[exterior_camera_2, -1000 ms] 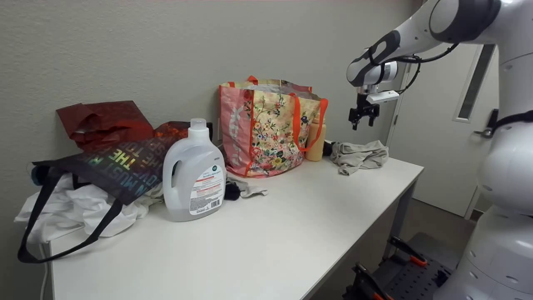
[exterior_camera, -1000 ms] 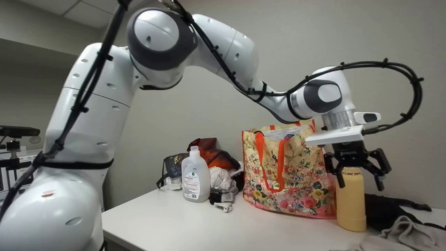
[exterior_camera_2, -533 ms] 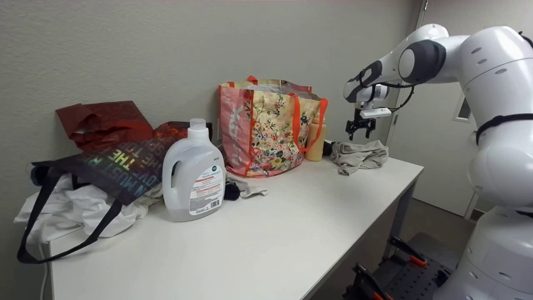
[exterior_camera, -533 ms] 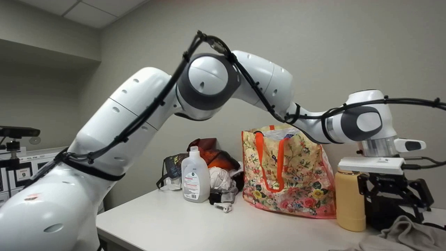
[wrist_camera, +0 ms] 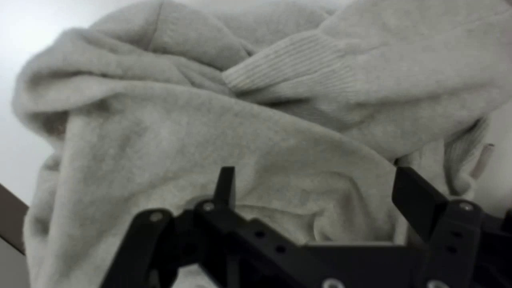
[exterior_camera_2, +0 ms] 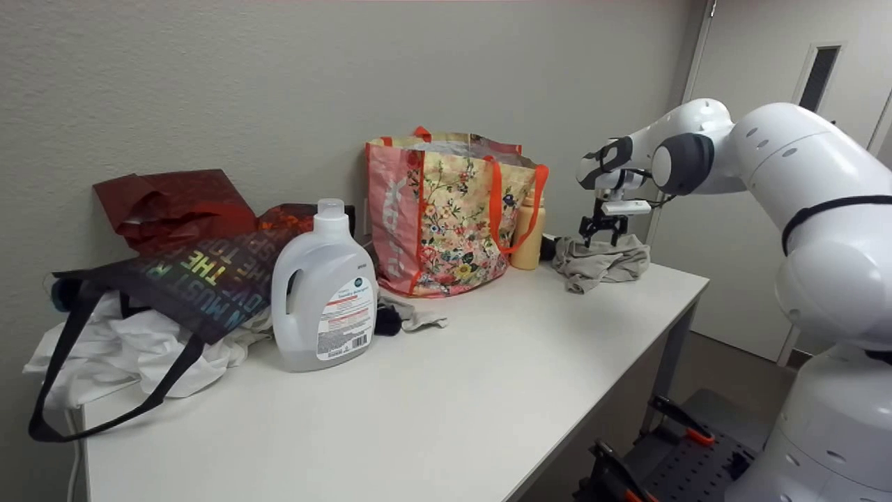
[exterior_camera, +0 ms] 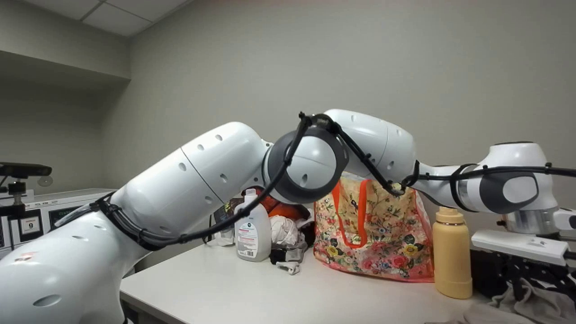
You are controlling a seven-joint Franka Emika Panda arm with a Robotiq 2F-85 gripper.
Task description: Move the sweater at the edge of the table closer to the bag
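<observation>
The sweater is a crumpled grey-beige knit lying on the table; it shows in both exterior views [exterior_camera: 526, 306] [exterior_camera_2: 603, 265] and fills most of the wrist view [wrist_camera: 160, 140]. My gripper [exterior_camera_2: 601, 242] points down with its fingertips at the sweater's top; I cannot tell if they touch it. In the wrist view the fingers of the gripper [wrist_camera: 316, 176] are wide apart, with a sweater fold between them and nothing clamped. The floral bag with orange handles [exterior_camera: 373, 243] stands by the wall, and also shows in the other angle [exterior_camera_2: 460, 230].
A yellow bottle [exterior_camera: 452, 256] stands between the bag and the sweater. A black item [exterior_camera: 486, 274] lies behind the sweater. A detergent bottle [exterior_camera_2: 327, 300], white cloth [exterior_camera_2: 153, 341] and a dark printed bag [exterior_camera_2: 202, 272] are at the far end. The table [exterior_camera_2: 453, 390] has an edge near the sweater.
The arm has lowered and reached further out. The gripper has come down from well above the sweater to its top, fingers staying apart. The sweater and bag have not moved.
</observation>
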